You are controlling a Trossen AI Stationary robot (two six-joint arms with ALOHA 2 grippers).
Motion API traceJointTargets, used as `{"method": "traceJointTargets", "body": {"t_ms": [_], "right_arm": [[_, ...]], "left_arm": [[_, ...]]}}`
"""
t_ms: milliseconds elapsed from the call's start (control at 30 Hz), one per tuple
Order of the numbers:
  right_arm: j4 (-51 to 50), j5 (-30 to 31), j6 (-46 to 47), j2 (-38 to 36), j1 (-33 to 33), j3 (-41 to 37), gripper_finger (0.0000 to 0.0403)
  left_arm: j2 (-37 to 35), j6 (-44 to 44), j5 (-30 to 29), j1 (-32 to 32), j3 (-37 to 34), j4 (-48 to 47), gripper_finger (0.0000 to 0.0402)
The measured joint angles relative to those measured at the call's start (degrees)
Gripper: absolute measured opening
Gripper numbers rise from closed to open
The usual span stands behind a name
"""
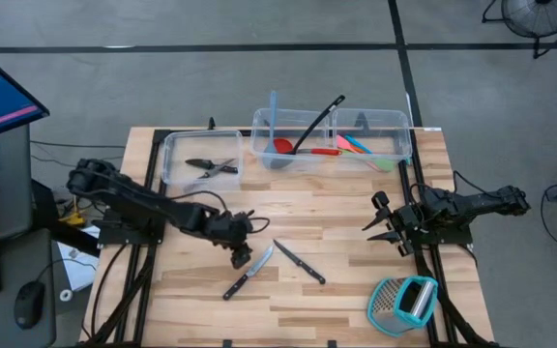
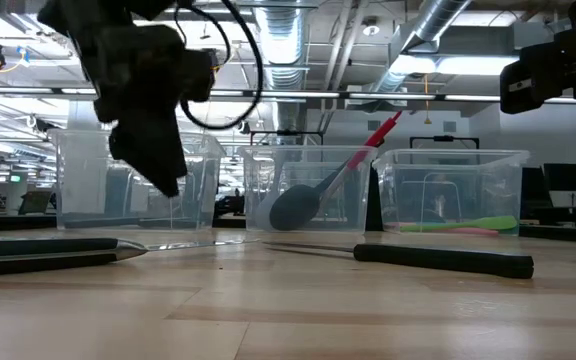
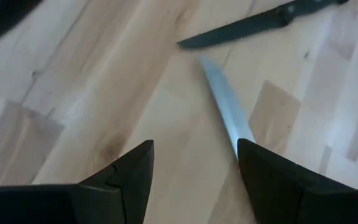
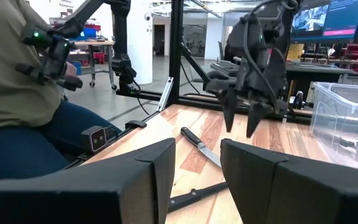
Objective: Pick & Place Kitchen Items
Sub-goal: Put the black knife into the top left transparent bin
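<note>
Two black-handled steel knives lie flat on the wooden table: one at front centre-left, one just right of it. My left gripper is open, pointing down just above the table beside the first knife's blade, touching nothing. My right gripper is open and empty near the table's right edge. The middle bin holds a black spoon and a red spoon; the right bin holds coloured spatulas.
Three clear plastic bins stand along the far edge; the left one holds dark utensils. A teal-framed grater lies at the front right. A seated person shows beyond the table in the right wrist view.
</note>
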Motion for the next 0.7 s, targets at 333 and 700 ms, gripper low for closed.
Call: {"method": "traceJointTargets", "body": {"t_ms": [333, 700], "right_arm": [[0.0, 0.0, -0.02, 0.0, -0.02, -0.01, 0.0124], [0.04, 0.0, -0.02, 0.0, 0.0, -0.02, 0.0124]], "left_arm": [[2.36, -6.83, 6.6, -5.57, 0.1, -0.15, 0.021], [2.07, 3.21, 7.54, -5.91, 1.01, 6.33, 0.0156]]}}
